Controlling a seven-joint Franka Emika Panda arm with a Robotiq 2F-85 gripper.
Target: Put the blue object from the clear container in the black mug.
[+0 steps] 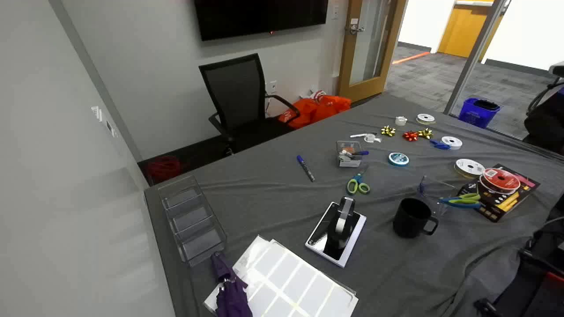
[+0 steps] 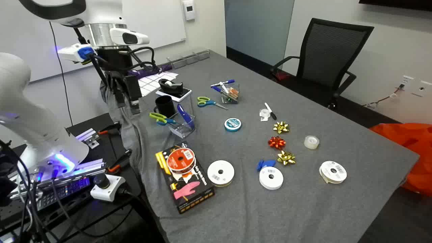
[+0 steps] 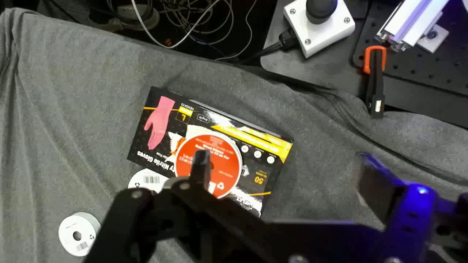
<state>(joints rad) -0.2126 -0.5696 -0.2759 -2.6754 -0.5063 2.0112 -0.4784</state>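
Note:
The blue object (image 2: 186,116) stands slim and tilted in a clear container (image 2: 182,131), together with green-handled scissors (image 2: 158,117). In an exterior view the blue object (image 1: 421,187) shows at the left side of that clear container (image 1: 440,185). The black mug (image 2: 165,106) stands upright right beside the container; it also shows in an exterior view (image 1: 411,218), its inside dark. My gripper (image 2: 127,107) hangs above the table edge, beside the mug and apart from it. In the wrist view my gripper (image 3: 285,159) is open with nothing between its fingers. Mug and blue object are out of the wrist view.
A glove box (image 3: 234,175) with a red ribbon spool (image 3: 219,157) lies near the container. A tape dispenser (image 1: 341,224) stands behind the mug. Other scissors (image 1: 358,185), a blue pen (image 1: 306,168) and another clear container (image 1: 349,162) lie farther out, with ribbon spools and bows.

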